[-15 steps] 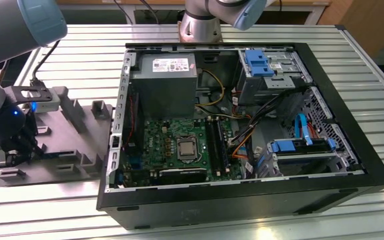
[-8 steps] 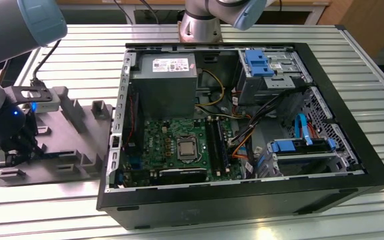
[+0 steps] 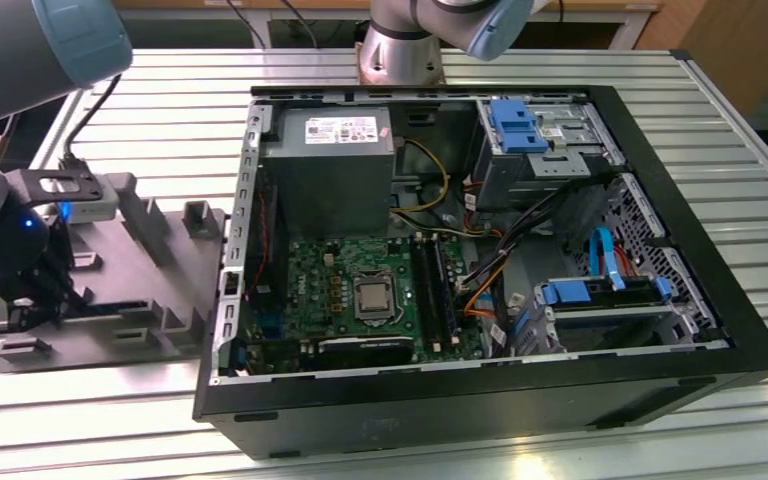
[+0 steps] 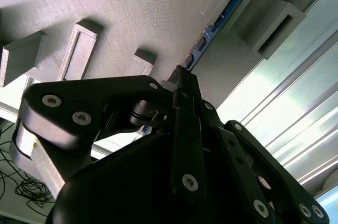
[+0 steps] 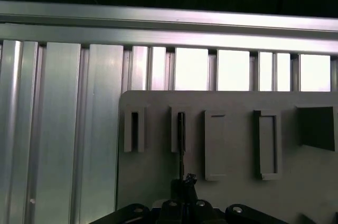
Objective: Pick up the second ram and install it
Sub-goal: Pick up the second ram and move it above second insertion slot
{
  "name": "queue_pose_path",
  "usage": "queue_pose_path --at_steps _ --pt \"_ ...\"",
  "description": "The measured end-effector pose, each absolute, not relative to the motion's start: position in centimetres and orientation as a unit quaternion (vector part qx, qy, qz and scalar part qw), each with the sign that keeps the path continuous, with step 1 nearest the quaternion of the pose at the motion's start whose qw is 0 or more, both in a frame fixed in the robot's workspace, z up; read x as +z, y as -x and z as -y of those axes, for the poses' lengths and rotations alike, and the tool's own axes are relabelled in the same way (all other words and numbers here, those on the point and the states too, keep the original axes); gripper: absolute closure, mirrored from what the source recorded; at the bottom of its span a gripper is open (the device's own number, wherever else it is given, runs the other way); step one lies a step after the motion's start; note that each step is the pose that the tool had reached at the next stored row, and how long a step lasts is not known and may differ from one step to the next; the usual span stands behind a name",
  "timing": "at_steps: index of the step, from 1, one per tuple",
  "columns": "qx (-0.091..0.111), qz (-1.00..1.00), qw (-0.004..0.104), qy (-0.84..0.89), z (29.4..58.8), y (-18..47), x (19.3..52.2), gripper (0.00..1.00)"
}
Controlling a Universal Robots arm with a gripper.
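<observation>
A ribbed aluminium table [image 3: 744, 200] spreads across the exterior view, its slats running from side to side. Light glares off the slats at the near edge, toward the exterior view's right. Behind the table stands brown wooden furniture [image 3: 758, 50], with dark cables [image 3: 251, 25] hanging before it. In the first wrist view, darkness lies beyond the table's edge rail [image 5: 158, 23].
</observation>
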State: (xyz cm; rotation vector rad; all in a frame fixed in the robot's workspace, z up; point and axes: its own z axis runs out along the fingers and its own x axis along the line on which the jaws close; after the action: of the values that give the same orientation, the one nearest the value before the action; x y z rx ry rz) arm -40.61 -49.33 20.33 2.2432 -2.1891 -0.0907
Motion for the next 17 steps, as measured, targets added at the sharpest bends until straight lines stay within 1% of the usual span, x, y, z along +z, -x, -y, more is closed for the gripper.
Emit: queue_pose_path --at_steps 17 --pt "-0.032 0.698 0.000 -0.715 49.3 40.6 21.9 0.89"
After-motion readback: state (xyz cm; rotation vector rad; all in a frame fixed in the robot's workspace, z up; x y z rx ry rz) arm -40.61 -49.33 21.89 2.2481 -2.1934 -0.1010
